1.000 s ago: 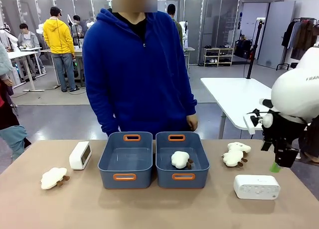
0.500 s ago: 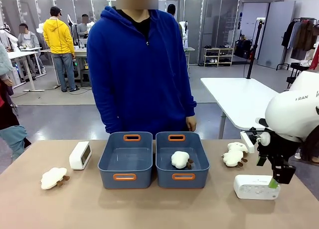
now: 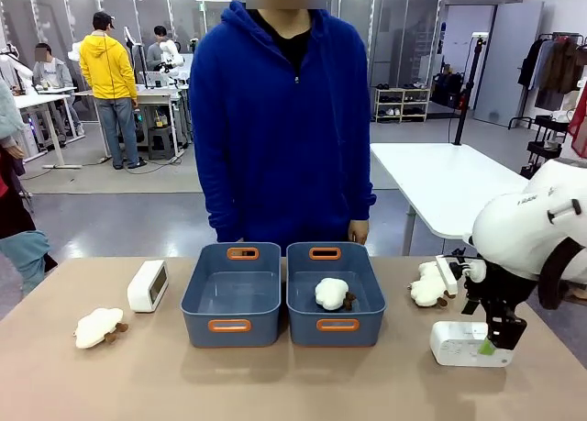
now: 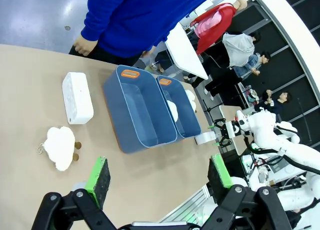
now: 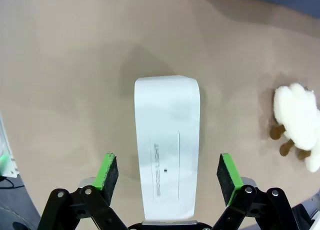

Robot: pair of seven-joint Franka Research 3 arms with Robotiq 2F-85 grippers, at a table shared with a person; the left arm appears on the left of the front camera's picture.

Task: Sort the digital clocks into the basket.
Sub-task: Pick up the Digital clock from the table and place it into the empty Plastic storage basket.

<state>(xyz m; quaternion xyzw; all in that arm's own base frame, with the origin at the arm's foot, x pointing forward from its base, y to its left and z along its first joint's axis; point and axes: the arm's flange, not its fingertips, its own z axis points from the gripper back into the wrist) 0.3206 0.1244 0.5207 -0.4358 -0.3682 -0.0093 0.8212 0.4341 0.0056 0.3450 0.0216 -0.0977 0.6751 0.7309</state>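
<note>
Two clocks to sort, and the right gripper (image 5: 168, 172) hangs over the near-right clock (image 3: 459, 343) with its jaws wide open. The white box lies flat on the desk (image 3: 293, 384) between the green pads (image 5: 107, 171), long sides facing them and clear of both. To my eye it wants to drop straight down, stay centred and close across the narrow width so the box doesn't twist. Other clock (image 3: 147, 285) stands at the left beside the empty basket (image 3: 197, 288), the right basket (image 3: 371, 293) holds a plush toy (image 3: 332, 293), and the left gripper (image 4: 159, 174) hangs high, jaws open too.
</note>
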